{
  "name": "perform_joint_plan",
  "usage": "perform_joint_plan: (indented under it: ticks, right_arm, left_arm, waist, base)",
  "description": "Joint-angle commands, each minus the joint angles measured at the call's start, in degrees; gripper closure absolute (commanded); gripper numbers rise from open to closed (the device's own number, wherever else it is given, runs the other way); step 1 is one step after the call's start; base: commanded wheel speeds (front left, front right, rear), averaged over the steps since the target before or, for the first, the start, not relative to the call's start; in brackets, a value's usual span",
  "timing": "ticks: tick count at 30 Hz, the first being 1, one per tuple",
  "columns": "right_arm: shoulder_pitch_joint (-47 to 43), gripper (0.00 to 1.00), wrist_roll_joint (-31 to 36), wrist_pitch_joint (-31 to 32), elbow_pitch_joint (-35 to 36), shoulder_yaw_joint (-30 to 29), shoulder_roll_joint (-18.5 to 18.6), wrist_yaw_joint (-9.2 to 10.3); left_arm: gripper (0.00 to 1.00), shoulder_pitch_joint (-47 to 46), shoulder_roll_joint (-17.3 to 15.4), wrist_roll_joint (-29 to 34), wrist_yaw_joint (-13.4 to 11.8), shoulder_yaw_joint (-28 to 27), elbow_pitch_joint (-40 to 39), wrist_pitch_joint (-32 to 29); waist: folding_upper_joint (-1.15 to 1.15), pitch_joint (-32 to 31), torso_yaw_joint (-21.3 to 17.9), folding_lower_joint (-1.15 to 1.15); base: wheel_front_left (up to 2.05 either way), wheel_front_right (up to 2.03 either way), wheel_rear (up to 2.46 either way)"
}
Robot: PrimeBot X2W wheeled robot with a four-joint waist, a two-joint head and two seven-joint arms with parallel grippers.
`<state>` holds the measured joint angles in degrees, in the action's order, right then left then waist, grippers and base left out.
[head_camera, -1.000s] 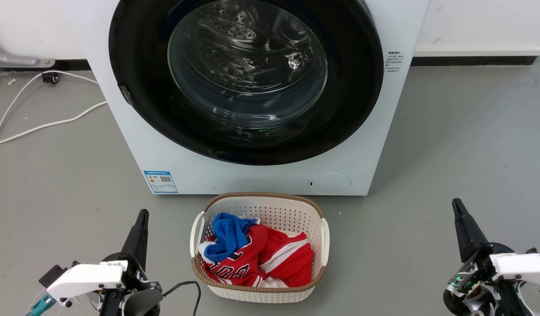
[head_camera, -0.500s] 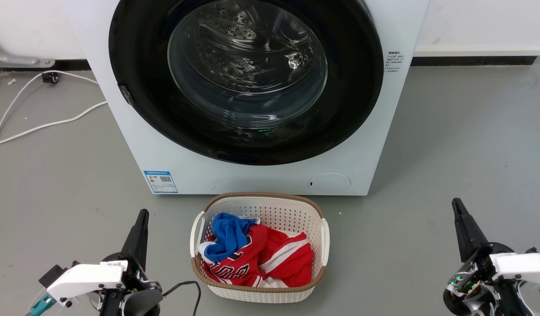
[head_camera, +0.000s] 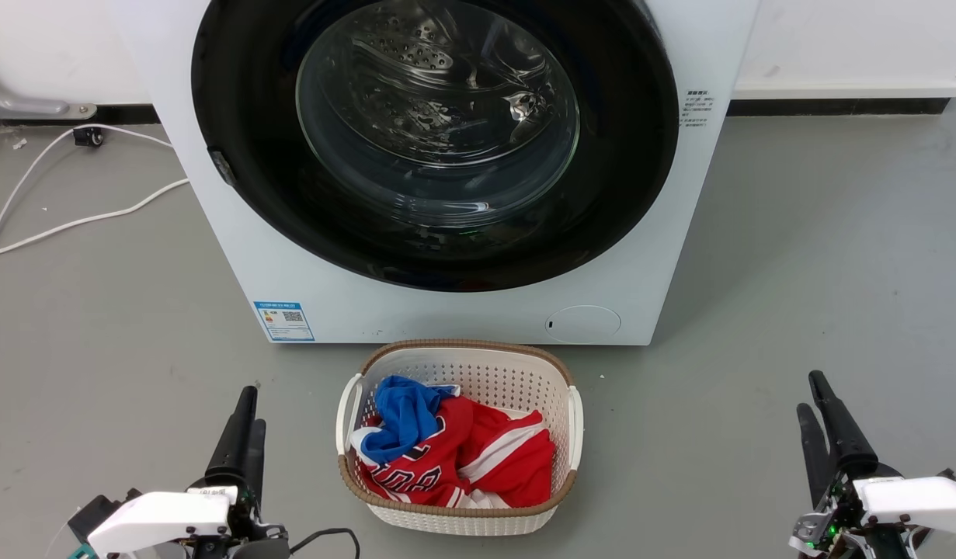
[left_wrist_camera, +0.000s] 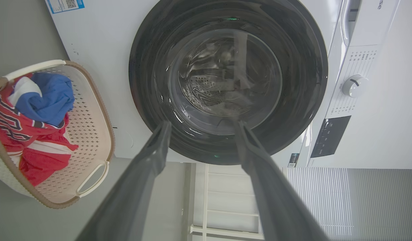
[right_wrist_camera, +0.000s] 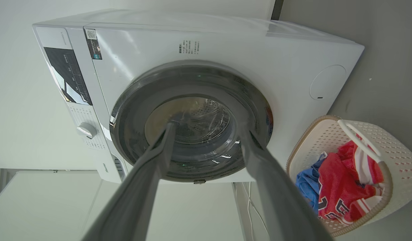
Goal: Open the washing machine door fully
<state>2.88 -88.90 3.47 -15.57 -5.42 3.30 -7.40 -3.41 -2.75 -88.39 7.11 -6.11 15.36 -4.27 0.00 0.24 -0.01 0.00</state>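
**Door shut, both grippers released**

The large round glossy black washing machine door (head_camera: 435, 140) sits closed against the white boxy washing machine (head_camera: 446, 314). The left gripper (head_camera: 252, 409) and right gripper (head_camera: 808, 393) hang low with fingers parted, holding nothing. They flank a white perforated laundry basket (head_camera: 462, 345).

Grey floor (head_camera: 819, 256), white wall (head_camera: 850, 39), dark skirting (head_camera: 835, 107), perhaps slatted blinds (left_wrist_camera: 326, 201).

The washing machine (head_camera: 415, 314), a white boxy front-loader, stands on the grey floor (head_camera: 796, 256) across the upper centre of the head view. The washing machine door (head_camera: 436, 140), a glossy black disc around a clear bulging glass bowl (head_camera: 446, 194), sits shut flat against its front. A perforated steel drum (head_camera: 404, 50) shows through the glass.
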Motion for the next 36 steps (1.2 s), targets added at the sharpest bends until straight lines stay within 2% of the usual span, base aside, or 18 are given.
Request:
perform_joint_plan:
  ticks: [1, 19, 25, 36]
  right_arm:
    - [0.4, 0.00, 3.3, -0.7, 2.0, -0.4, 0.1, -0.08]
    - [-1.5, 0.00, 30.8, -5.0, 10.7, 1.8, 0.0, -0.10]
    - [-2.4, 0.00, 39.6, -6.3, 12.3, 2.6, -0.1, -0.10]
    - [-3.8, 0.00, 49.1, -8.4, 13.6, 2.8, -0.1, -0.11]
  left_arm:
    - [0.00, -0.8, -0.1, 2.0, -0.2, -0.3, -1.7, 0.7]
    - [0.00, 0.1, -0.1, 27.2, -5.6, 3.7, -8.3, 5.2]
    - [0.00, 0.7, -0.3, 34.0, -7.3, 5.1, -9.0, 6.5]
    - [0.00, 1.3, -1.2, 43.4, -9.9, 7.7, -9.8, 8.7]
  waist:
    - [0.00, 0.0, 0.0, 0.00]
    - [0.00, 0.2, 0.0, 0.00]
    - [0.00, 0.2, 0.0, 0.00]
    - [0.00, 0.0, 0.0, 0.00]
  base:
    - [0.00, 0.00, 0.00]
    - [0.00, 0.00, 0.00]
    - [0.00, 0.00, 0.00]
    - [0.00, 0.00, 0.00]
